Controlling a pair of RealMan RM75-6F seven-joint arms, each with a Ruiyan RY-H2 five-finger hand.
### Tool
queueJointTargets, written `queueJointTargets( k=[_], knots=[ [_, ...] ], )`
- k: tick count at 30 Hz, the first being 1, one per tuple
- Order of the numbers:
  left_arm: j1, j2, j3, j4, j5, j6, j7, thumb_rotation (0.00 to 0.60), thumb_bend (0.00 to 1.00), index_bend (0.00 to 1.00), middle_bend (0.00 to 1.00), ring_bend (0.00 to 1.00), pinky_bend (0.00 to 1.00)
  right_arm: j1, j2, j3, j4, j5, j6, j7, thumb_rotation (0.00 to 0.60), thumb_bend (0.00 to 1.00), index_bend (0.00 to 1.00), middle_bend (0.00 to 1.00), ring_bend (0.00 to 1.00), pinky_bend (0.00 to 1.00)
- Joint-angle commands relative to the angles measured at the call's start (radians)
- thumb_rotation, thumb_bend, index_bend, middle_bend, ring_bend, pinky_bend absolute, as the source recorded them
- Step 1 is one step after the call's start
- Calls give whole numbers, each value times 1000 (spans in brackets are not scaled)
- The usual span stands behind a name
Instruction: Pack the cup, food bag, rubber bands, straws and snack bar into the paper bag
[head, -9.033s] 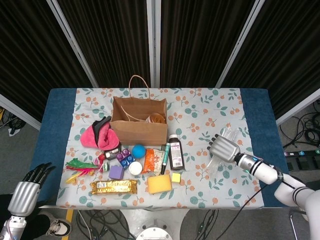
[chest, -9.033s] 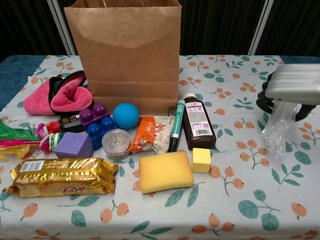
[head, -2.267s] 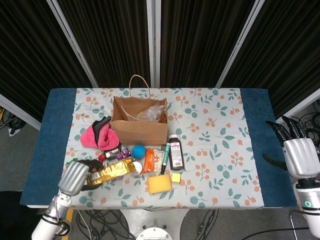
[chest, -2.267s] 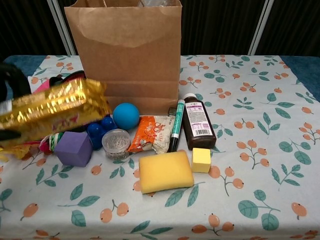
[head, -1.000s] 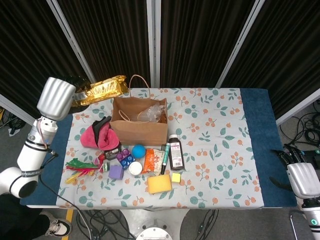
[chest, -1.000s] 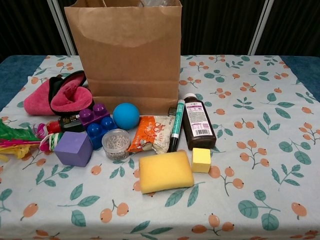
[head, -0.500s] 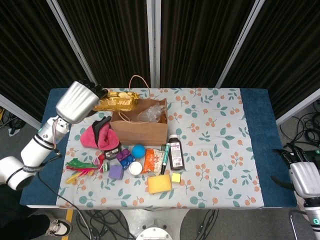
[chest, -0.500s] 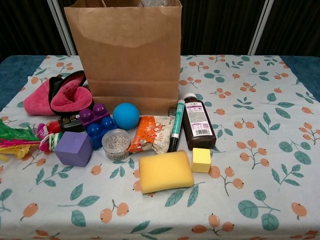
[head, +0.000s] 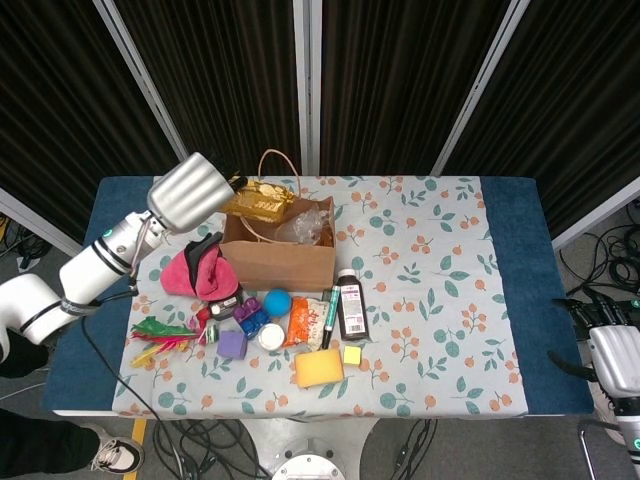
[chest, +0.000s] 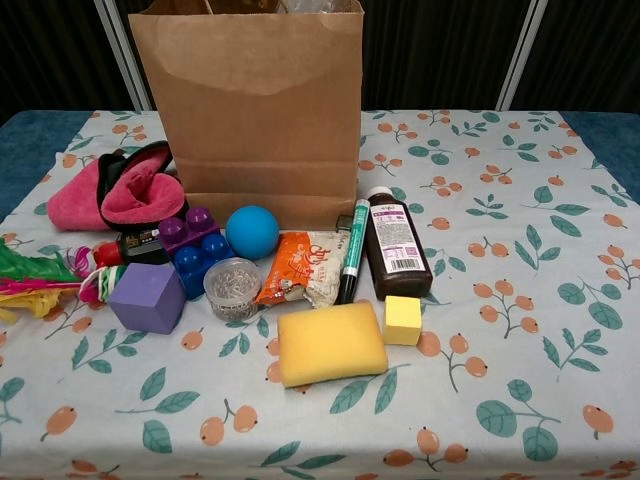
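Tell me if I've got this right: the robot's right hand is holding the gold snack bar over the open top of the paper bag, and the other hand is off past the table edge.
Not quite. In the head view it is the left hand that holds the gold snack bar over the open top of the paper bag. The right hand is the one off past the table edge, holding nothing.

No text legible in either view. Brown bottle (chest: 397, 247): white label with fine print, too small to read. Orange packet (chest: 298, 268): printed marks, unreadable. Green marker (chest: 353, 251): light lettering along the barrel, unreadable. Small dark item (chest: 143, 240) beside the purple block: a pale label strip, unreadable. Gold snack bar (head: 258, 201) at the paper bag (chest: 252, 110) mouth: wrapper print can't be made out. Paper bag face is plain.
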Motion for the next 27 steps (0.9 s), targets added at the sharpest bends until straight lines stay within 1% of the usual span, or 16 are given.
queueJointTargets(
  k=[1, 8, 12, 19, 21, 22, 23, 24, 25, 27],
  knots=[
    [-2, 28, 24, -12, 29, 11, -13, 600, 216, 604, 705, 626, 670, 2, -2, 4, 5, 1, 0, 9, 600, 58, 234, 281, 83, 113],
    [4, 82, 70, -64, 90, 41, -28, 600, 216, 604, 705, 626, 670, 9, -6, 4, 3, -6, -6, 6, 600, 60, 236, 281, 83, 113],
    [-7, 70, 89, -55, 95, 23, -27, 600, 216, 602, 704, 626, 670, 9, -7, 4, -3, -11, -2, 2, 600, 60, 237, 281, 83, 113],
    [-27, 47, 96, -24, 95, 20, -17, 600, 217, 587, 693, 619, 666, 3, -6, 6, 3, 2, -3, 16, 600, 61, 240, 281, 83, 113],
    [-32, 48, 98, -28, 99, 23, -13, 600, 216, 558, 666, 599, 654, 4, -6, 6, 6, 4, -6, 25, 600, 61, 239, 281, 83, 113],
    [-34, 48, 100, -30, 101, 24, -11, 600, 212, 526, 637, 578, 641, 4, -6, 6, 7, 4, -6, 27, 600, 61, 239, 281, 83, 113],
    [-36, 49, 101, -32, 103, 23, -9, 600, 205, 475, 587, 545, 619, 5, -6, 7, 8, 4, -8, 29, 600, 60, 239, 281, 83, 113],
    [-39, 49, 102, -34, 105, 24, -5, 600, 201, 453, 565, 529, 608, 5, -7, 6, 10, 4, -9, 32, 600, 60, 240, 281, 83, 113],
    [-41, 48, 102, -35, 108, 27, -2, 600, 193, 404, 510, 489, 579, 6, -8, 6, 12, 4, -10, 34, 600, 60, 240, 281, 83, 113],
    [-44, 44, 103, -31, 118, 40, 5, 600, 181, 354, 442, 435, 536, 6, -11, 5, 17, 6, -13, 40, 600, 60, 240, 281, 83, 113]
  ],
)
